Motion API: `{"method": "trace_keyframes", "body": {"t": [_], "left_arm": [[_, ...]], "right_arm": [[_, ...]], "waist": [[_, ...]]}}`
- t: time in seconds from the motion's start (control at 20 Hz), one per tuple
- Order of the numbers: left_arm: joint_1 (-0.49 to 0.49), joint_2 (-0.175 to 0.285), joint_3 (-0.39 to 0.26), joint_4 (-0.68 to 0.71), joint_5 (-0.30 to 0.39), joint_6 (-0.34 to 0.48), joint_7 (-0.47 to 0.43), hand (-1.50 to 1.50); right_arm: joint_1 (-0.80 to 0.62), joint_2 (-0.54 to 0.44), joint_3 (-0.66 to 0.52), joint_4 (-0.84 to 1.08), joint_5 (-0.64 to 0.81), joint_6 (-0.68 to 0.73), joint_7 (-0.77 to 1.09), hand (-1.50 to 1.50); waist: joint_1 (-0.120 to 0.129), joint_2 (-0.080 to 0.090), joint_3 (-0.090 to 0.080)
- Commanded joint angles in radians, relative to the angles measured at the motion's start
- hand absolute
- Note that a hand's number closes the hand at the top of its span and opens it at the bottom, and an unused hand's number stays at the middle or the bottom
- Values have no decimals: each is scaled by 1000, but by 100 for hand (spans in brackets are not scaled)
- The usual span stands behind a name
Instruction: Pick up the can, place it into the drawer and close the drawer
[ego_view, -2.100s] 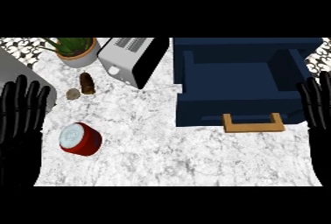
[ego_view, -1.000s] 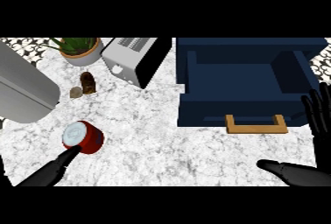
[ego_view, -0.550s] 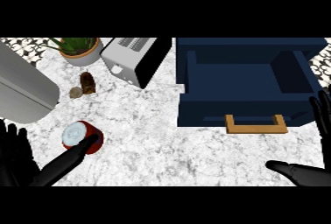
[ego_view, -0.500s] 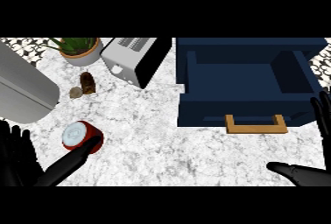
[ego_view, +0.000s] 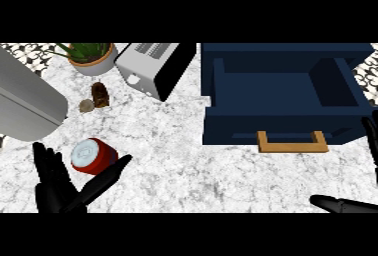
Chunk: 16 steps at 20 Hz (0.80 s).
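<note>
The left robot hand (ego_view: 57, 194), lower left of frame: released, fingers straight & pointing up-frame, thumb splayed to the right, nothing held yet. The can (ego_view: 91, 156), red w/ a pale top, is upright on the desk (ego_view: 184, 170). It sits in the V btwn thumb & fingers, just above the palm; can't tell if either touches it. So the step in hand looks like the grasp. To do it well: slide the palm fwd till the can's side seats against it, then curl fingers & thumb round opposite sides at mid-height, not near the top rim, else it may tip or squirt out up-frame. Lift straight up before travelling. The right robot hand (ego_view: 344, 204), lower right: also released, fingers along the right edge, holding nothing; best left aside till the closing push. Further out, the drawer (ego_view: 251, 131), navy, upper right, is pulled out w/ its wooden handle (ego_view: 291, 142) facing down-frame, well apart from the can. The carry therefore crosses bare desk & must clear the front wall before lowering. The toaster (ego_view: 155, 67), potted plant (ego_view: 92, 56) & small brown item (ego_view: 99, 94) lie above the can, off the carry path; just avoid nudging the can toward them.
</note>
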<state>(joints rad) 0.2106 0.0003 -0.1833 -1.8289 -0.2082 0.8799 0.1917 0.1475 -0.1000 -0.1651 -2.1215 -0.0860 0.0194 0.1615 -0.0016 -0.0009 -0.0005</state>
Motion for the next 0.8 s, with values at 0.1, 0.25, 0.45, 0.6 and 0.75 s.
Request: {"method": "trace_keyframes", "body": {"t": [0.1,0.25,0.45,0.6,0.75], "left_arm": [[-86,0,51,219,156,69,-186,-150],[-21,0,26,248,304,58,-343,-150],[-31,0,110,327,393,-3,-432,-150],[-27,0,52,402,498,28,-552,-150],[-30,0,185,439,483,-93,-548,-150]], "right_arm": [[39,17,13,-84,9,4,46,-150],[29,-5,-41,-48,-34,41,21,-150],[31,38,9,-104,32,-4,71,-150],[-23,-17,-97,15,-58,45,32,-150],[76,18,-55,-158,-46,55,84,-150]], "waist": [[-2,1,0],[0,0,0],[2,0,0],[2,1,0],[-1,0,0]]}}
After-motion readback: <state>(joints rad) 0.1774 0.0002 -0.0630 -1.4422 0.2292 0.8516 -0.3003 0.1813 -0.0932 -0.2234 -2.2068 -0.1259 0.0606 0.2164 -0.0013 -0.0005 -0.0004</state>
